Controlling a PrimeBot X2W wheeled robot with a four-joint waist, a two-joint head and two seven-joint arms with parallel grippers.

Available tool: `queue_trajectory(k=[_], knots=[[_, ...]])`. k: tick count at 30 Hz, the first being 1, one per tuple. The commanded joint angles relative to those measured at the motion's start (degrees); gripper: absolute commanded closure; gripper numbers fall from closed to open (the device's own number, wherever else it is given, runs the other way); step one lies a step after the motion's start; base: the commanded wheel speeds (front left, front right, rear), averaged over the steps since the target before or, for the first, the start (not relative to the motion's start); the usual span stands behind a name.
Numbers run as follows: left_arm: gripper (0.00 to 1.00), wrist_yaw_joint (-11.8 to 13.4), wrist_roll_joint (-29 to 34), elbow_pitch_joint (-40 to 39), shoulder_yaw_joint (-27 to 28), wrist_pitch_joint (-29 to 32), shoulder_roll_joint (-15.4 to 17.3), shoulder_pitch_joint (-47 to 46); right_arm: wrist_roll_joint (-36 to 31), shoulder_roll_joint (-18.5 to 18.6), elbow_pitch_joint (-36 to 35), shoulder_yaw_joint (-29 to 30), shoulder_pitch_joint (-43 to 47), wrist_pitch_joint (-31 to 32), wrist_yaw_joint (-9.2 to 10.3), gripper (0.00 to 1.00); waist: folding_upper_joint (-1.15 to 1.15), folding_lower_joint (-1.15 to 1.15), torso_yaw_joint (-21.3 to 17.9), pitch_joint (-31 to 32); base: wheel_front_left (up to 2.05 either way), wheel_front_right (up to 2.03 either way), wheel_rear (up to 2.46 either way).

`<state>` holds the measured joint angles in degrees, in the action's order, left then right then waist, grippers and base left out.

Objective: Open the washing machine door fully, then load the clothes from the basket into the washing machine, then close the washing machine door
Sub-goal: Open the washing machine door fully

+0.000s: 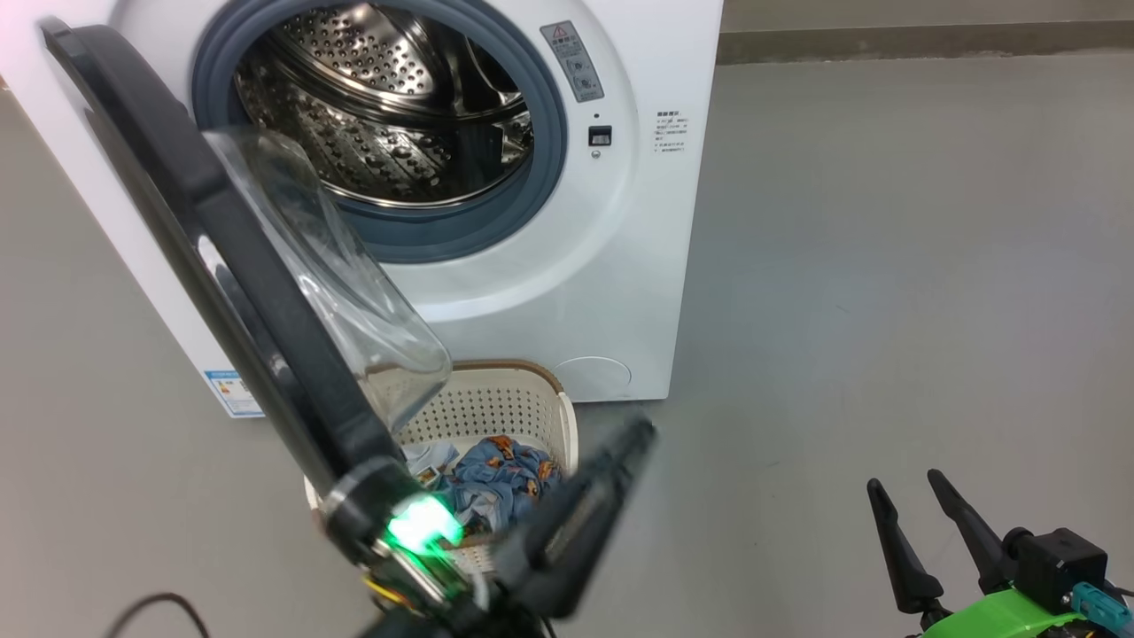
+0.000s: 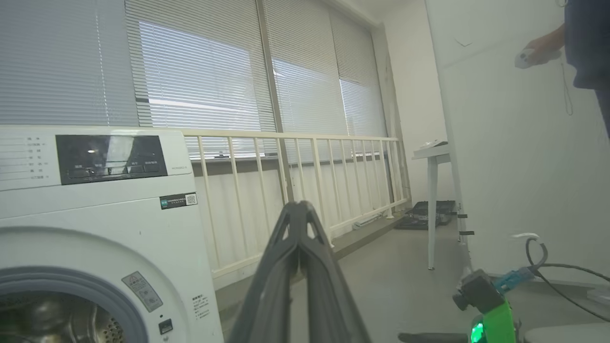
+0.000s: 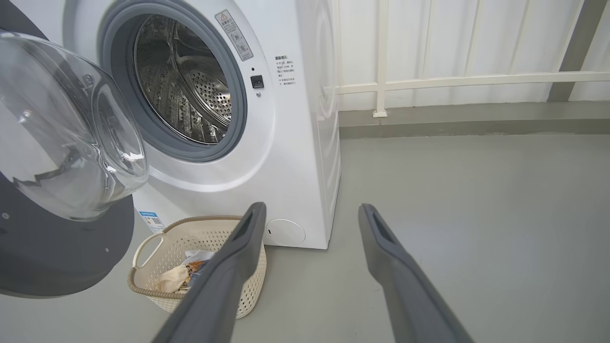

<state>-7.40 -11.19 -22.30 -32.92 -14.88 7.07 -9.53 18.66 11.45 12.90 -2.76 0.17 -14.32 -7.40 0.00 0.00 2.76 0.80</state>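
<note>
The washing machine [image 1: 567,292] stands with its steel drum [image 1: 390,106] exposed. The washing machine door [image 1: 221,230] is swung out to the left, roughly square to the front, its glass bowl [image 3: 66,128] facing right. The basket [image 1: 540,399] sits on the floor below the opening, partly under the door, with blue printed and cream clothes [image 1: 500,478] inside. My left gripper [image 1: 640,436] is shut on nothing and blurred, hanging over the basket's right side, its wrist close to the door's lower edge. My right gripper [image 1: 904,483] stands open and empty to the right, over bare floor.
Grey floor [image 1: 886,266] stretches to the right of the washer. Behind it runs a cream railing [image 2: 295,162] under blinds. A white table [image 2: 431,157] stands by the far wall. A person [image 2: 588,43] stands at the right holding a small white device. A black cable [image 1: 151,611] lies at lower left.
</note>
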Motion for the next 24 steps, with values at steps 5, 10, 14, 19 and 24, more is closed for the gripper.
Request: queue_trajectory(k=[5, 10, 14, 19, 24], knots=[[1.00, -0.09, -1.81, 3.87, -1.40, -0.12, 0.27, 1.97, 1.19, 0.71, -1.23, -1.07, 0.23, -0.68, -0.09, 0.00, 0.00, 0.00, 0.15, -0.19, 0.00, 0.00, 0.00], [1.00, -0.09, -3.02, 11.01, -1.45, -0.12, 0.30, 3.76, 1.18, 0.58, -1.26, -1.07, 0.35, -0.68, -0.09, 0.00, 0.00, 0.00, 0.34, -0.43, 0.00, 0.00, 0.00], [1.00, -0.09, -3.94, 15.89, -0.27, -0.12, -0.11, 4.30, 1.10, 0.47, -1.30, -1.22, 0.22, -0.68, -0.09, 0.00, 0.00, 0.00, 0.62, -0.62, 0.00, 0.00, 0.00], [1.00, -0.09, -4.40, 20.92, 2.00, -0.12, -0.73, 5.13, 1.04, 0.30, -1.47, -1.87, -0.11, -0.68, -0.09, 0.00, 0.00, 0.00, 0.63, -0.87, 0.00, 0.00, 0.00], [1.00, -0.09, -4.89, 24.66, 3.81, -0.12, -1.47, 4.67, 1.22, 0.41, -1.67, -2.28, -0.38, -0.68, -0.09, 0.00, 0.00, 0.00, 0.46, -1.26, 0.00, 0.00, 0.00]])
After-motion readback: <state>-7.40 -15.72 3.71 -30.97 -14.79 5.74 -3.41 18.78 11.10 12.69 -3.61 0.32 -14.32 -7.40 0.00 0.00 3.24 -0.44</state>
